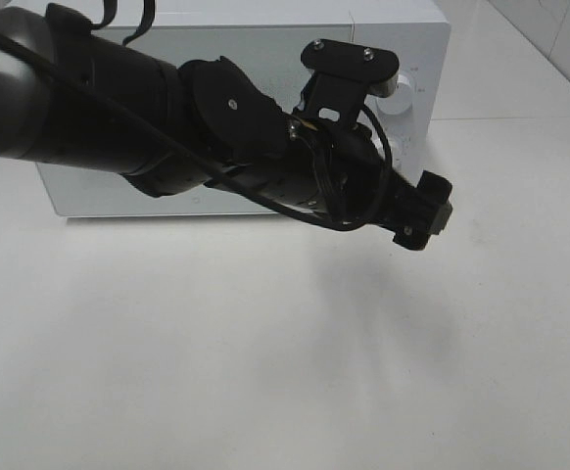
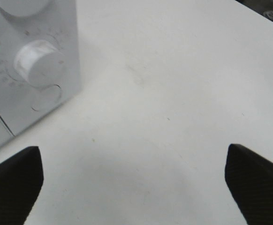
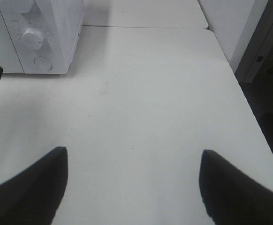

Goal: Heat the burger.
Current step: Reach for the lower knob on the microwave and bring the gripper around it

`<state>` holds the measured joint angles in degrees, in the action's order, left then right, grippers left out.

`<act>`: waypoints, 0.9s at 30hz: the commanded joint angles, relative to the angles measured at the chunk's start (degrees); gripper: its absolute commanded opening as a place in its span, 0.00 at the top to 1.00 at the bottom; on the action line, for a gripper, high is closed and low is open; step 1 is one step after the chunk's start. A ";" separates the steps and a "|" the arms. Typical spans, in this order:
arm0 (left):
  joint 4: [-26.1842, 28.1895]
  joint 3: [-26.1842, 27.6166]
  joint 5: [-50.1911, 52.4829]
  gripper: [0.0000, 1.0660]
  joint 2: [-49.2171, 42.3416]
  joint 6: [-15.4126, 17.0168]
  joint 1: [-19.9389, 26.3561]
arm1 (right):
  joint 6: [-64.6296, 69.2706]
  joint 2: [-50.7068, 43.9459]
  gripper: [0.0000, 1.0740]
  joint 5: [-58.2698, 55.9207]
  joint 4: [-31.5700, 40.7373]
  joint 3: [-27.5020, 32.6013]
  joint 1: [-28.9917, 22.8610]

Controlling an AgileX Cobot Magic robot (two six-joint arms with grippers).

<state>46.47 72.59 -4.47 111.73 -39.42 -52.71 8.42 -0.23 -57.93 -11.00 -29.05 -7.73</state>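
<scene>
Hovering near the microwave [image 1: 99,191] knob [image 2: 38,61], the left gripper [image 2: 132,154] gapes wide, empty; the right gripper [image 3: 134,152] likewise; burger unseen, presumably inside; next, probably moving away from the knob.

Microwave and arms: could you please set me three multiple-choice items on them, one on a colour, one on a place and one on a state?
1. What colour is the microwave?
A. Black
B. White
C. Red

2. Where is the left arm in the high view?
A. Across the microwave's front
B. Behind the microwave
C. Flat on the table, far from the microwave

3. What is the state of the left gripper?
A. Shut on a knob
B. Shut on a plate
C. Open and holding nothing

Answers:
1. B, as its casing and knobs are white.
2. A, as the black arm hides much of the front.
3. C, as only bare table shows between its fingers.
</scene>
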 commanded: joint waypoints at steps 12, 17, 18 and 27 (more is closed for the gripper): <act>-12.95 0.29 -28.30 0.06 -6.53 14.38 10.08 | 0.57 -1.55 0.30 0.63 -0.11 0.23 0.34; -18.39 0.29 -39.59 0.06 -9.51 19.14 16.27 | 0.57 -1.55 0.30 0.63 -0.11 0.23 0.34; -19.82 0.29 -43.49 0.06 -10.77 19.48 18.22 | 0.57 -1.55 0.30 0.63 -0.11 0.23 0.34; -21.77 0.29 -52.83 0.06 -16.67 25.10 26.30 | 0.57 -1.55 0.30 0.63 -0.11 0.23 0.34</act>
<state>25.73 72.65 -54.72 97.23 -16.33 -28.53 8.42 -0.23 -57.93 -11.00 -29.05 -7.73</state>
